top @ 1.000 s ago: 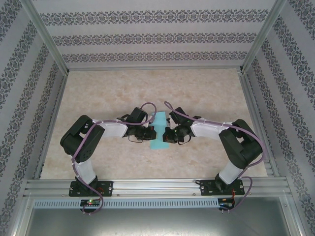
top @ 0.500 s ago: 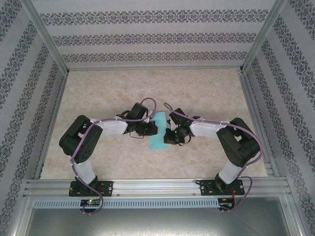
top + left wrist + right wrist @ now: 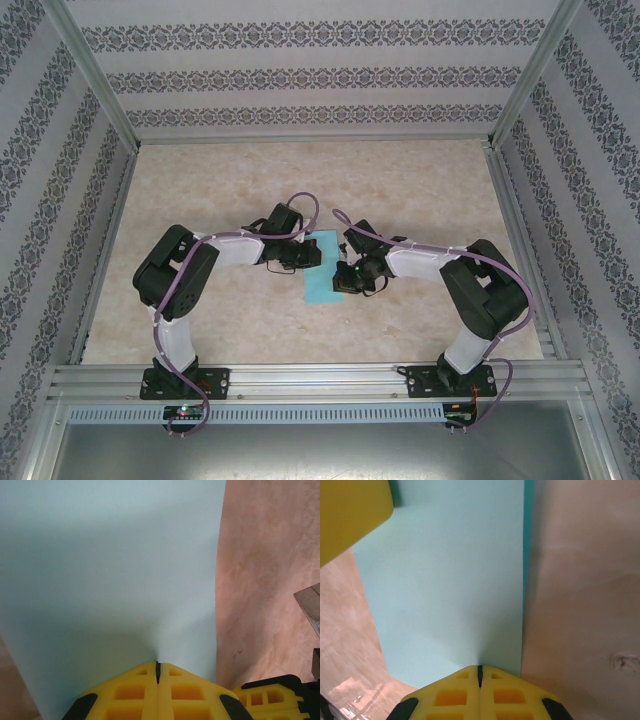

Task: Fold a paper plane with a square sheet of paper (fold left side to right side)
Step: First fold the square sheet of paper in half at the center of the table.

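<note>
left gripper (image 3: 157, 664): jaws closed, tips on the turquoise sheet of paper (image 3: 110, 570); right gripper (image 3: 480, 668): closed too, tips on same sheet | sheet's on the table (image 3: 580, 605)

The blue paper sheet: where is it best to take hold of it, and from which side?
Probably the long edge where a darker strip peeks out in the right wrist view: two layers seem to end there. The sheet lies flat on the table, so come in low from that side, sliding one finger beneath.

Left gripper (image 3: 157, 666), jaws pressed together, tips against the turquoise paper (image 3: 110, 570); marbled table (image 3: 267, 580) at right.
</note>
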Controlling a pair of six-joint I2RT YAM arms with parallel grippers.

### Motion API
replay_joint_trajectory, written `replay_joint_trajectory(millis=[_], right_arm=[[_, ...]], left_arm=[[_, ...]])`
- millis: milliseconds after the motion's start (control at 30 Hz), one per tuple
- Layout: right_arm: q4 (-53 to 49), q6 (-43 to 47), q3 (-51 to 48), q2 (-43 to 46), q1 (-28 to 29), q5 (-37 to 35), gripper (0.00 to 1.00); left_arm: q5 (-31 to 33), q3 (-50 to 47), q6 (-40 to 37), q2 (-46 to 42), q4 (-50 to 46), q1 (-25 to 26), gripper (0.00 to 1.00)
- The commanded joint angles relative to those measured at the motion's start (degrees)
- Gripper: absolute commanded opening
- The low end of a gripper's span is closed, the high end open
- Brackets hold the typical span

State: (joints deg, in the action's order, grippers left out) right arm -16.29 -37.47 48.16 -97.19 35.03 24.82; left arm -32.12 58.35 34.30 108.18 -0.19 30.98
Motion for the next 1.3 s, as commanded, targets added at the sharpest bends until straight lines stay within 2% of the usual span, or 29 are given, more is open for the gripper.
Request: replay_joint_trajectory(millis=[0, 133, 467, 700, 1267], right_arm=[[-6.26, 1.16, -1.76, -2.74, 0.39, -4.44, 0.03], [-7.32, 1.55, -1.68, -2.83, 0.39, -4.98, 0.03], [-9.18, 2.22, -1.83, -3.44, 0.39, -5.83, 0.03], [-9.66, 2.65, -2.01, -4.15, 0.38, -5.61, 0.03], [-9.81, 3.02, -2.12, -4.77, 0.38, -4.78, 0.03]], left_arm=[[2.0, -1.27, -1.25, 0.2, 3.54, -0.66, 0.02], [3.35, -3.71, -2.22, -0.03, 6.47, -0.9, 0.03], [6.78, -6.33, -4.94, -1.18, 6.97, -1.78, 0.03], [9.39, -9.41, -4.94, -2.51, 11.76, -3.35, 0.05], [9.93, 0.74, -8.13, 4.47, 8.38, -8.69, 0.06]])
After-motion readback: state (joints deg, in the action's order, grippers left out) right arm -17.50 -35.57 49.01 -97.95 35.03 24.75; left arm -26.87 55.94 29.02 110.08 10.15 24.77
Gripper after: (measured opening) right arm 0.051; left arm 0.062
